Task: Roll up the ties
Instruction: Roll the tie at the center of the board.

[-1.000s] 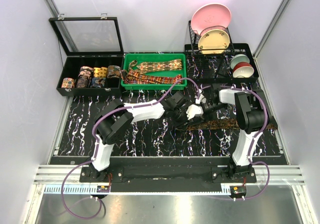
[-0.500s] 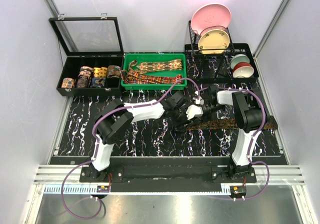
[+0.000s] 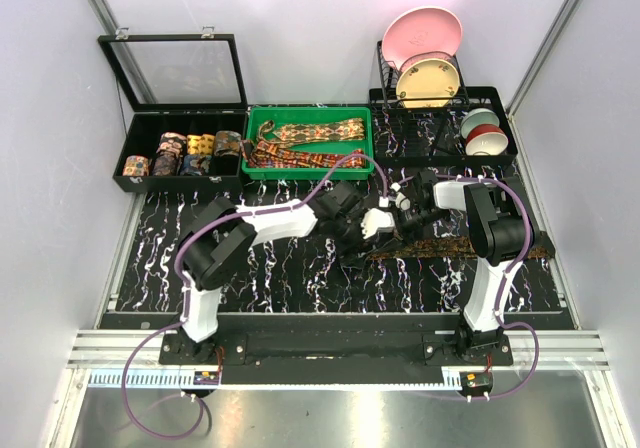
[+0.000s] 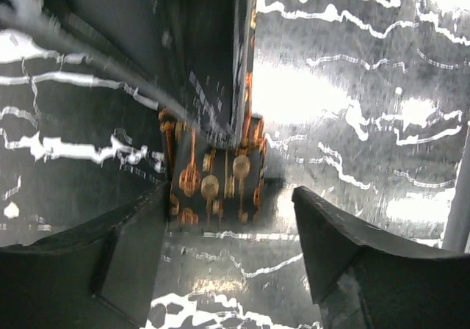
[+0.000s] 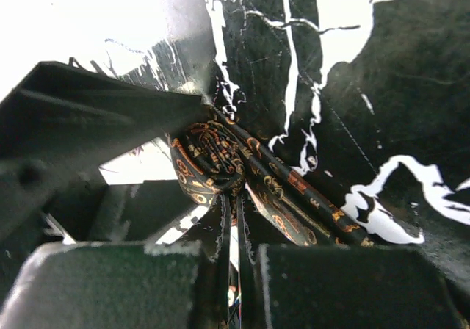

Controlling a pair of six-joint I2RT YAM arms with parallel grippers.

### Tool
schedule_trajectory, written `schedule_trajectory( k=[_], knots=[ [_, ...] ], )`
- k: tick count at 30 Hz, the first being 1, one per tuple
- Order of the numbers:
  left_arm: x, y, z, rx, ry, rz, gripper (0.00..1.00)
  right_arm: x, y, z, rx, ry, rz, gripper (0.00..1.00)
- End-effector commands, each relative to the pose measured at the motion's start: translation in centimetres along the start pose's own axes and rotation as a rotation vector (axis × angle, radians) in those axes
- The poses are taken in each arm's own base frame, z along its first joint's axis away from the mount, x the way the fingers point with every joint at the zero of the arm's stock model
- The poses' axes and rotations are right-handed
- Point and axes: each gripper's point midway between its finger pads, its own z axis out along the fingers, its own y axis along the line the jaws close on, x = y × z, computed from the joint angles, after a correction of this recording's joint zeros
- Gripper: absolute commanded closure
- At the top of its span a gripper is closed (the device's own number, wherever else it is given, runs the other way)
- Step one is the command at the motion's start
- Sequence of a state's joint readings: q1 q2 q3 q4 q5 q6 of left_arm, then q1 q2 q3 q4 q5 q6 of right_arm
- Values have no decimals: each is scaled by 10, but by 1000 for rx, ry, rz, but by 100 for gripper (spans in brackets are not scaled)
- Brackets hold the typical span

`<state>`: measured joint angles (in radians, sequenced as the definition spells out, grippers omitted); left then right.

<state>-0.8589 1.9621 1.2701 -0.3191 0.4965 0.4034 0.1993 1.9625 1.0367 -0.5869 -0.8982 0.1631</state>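
Observation:
One tie, dark with orange and gold marks, lies flat across the right of the table. Its left end is wound into a small coil. My right gripper is shut, its tips pinching the coil's edge, and the loose strip runs off to the lower right. In the top view the right gripper reaches left over that end. My left gripper is open with bare table between its fingers; the coil stands just past the fingertips. From above, the left gripper faces the right one.
A green tray at the back holds several unrolled ties. Left of it an open black box holds several rolled coils. A dish rack with plates and bowls stands back right. Purple cables arch over both arms.
The left gripper has opened, let go of the coil and drawn back a little. The right gripper has closed on the coil and shifted slightly left.

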Motion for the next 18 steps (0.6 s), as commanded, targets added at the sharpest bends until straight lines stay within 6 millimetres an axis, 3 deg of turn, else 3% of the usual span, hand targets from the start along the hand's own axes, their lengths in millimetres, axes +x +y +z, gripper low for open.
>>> schedule_trajectory(
  k=[1, 5, 9, 13, 16, 18],
  knots=[
    [-34, 1, -24, -3, -171, 57, 25, -7, -31, 6, 152, -29, -15, 100],
    [-40, 6, -38, -34, -278, 85, 21, -8, -34, 7, 167, -28, -4, 100],
    [-35, 7, -31, -39, -298, 141, 10, -8, -36, 8, 172, -20, 0, 100],
    [-26, 12, -11, -31, -233, 136, 1, -8, -34, 6, 166, -25, -12, 100],
    [-22, 17, 1, -49, -180, 158, 2, -8, -32, 6, 161, -25, -20, 100],
    [-16, 17, 8, -51, -138, 145, 8, -7, -30, 6, 151, -28, -33, 100]
  ],
)
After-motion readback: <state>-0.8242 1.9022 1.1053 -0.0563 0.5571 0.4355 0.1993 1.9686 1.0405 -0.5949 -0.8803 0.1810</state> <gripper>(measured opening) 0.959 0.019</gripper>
